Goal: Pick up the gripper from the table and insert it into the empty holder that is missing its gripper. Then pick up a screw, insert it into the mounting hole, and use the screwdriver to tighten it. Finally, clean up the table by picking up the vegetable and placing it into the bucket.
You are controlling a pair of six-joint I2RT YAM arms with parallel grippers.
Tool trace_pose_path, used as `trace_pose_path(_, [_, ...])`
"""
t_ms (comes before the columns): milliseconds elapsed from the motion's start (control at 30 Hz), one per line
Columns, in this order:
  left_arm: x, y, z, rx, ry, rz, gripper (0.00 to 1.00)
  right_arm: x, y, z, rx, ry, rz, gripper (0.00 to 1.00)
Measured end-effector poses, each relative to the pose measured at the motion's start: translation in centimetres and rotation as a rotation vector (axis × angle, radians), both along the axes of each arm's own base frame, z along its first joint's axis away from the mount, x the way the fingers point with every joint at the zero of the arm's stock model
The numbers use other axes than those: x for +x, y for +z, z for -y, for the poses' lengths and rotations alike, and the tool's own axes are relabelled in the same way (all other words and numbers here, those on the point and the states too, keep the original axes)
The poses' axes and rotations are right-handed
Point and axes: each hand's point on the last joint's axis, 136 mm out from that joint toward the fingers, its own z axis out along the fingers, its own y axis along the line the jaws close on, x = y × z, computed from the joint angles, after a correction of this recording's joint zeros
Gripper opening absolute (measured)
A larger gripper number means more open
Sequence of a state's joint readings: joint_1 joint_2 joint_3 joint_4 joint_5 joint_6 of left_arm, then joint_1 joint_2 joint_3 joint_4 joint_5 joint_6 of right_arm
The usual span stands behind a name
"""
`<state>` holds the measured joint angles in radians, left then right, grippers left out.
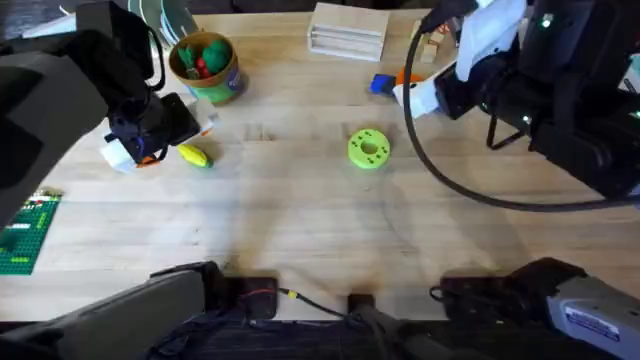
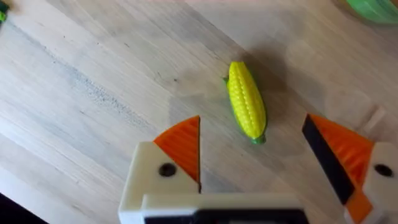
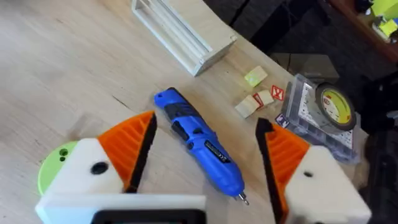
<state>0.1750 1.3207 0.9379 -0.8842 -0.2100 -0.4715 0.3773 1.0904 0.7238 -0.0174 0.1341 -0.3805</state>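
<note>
The left gripper (image 2: 252,162) is hovering with fingers apart above the vegetable (image 2: 247,102), which is lying on the counter (image 1: 300,220) near its left edge, while the right gripper (image 3: 205,162) is hanging spread over the screwdriver (image 3: 199,142) near the far right corner.

overhead downward; wrist views close

The left gripper (image 2: 252,162) is showing white finger blocks with orange ribbed wedge pads and dark round screw holes; the right gripper (image 3: 205,155) is showing the same; a black cable (image 1: 440,170) is looping off the right arm's dark body.
</note>
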Motion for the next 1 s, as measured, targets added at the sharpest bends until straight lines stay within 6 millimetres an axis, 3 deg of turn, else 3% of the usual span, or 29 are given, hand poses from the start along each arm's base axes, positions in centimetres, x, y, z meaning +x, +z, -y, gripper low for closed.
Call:
trace_pose_path(167, [1.2, -1.4, -1.2, -0.035, 0.105, 0.024, 0.993, 0.0, 0.0, 0.0, 0.000, 0.000, 0.000, 0.991])
trace_pose_path(300, [2.1, -2.6, -0.7, -0.081, 0.114, 0.024, 0.991, 0.0, 0.0, 0.0, 0.000, 0.000, 0.000, 0.991])
trace_pose_path(667, [2.2, -6.4, -0.2, -0.131, 0.124, -0.077, 0.980, 0.0, 0.0, 0.0, 0.000, 0.000, 0.000, 0.991])
trace_pose_path(733, [2.1, -6.7, -0.2, -0.134, 0.126, -0.087, 0.870, 0.0, 0.0, 0.0, 0.002, -0.001, -0.001, 0.992])
trace_pose_path(800, [2.1, -6.7, -0.2, -0.136, 0.128, -0.086, 0.679, 0.0, 0.0, 0.0, 0.003, -0.002, -0.001, 0.991])
trace_pose_path(933, [2.3, -6.7, -0.2, -0.136, 0.129, -0.080, 0.105, 0.0, 0.0, 0.0, 0.003, -0.002, -0.001, 0.991])
trace_pose_path(967, [2.4, -6.5, -0.2, -0.135, 0.128, -0.075, 0.033, 0.0, 0.0, 0.0, 0.003, -0.002, -0.001, 0.991])
trace_pose_path(1000, [2.5, -6.5, -0.2, -0.135, 0.128, -0.074, 0.021, 0.0, 0.0, 0.0, 0.003, -0.002, -0.001, 0.991])
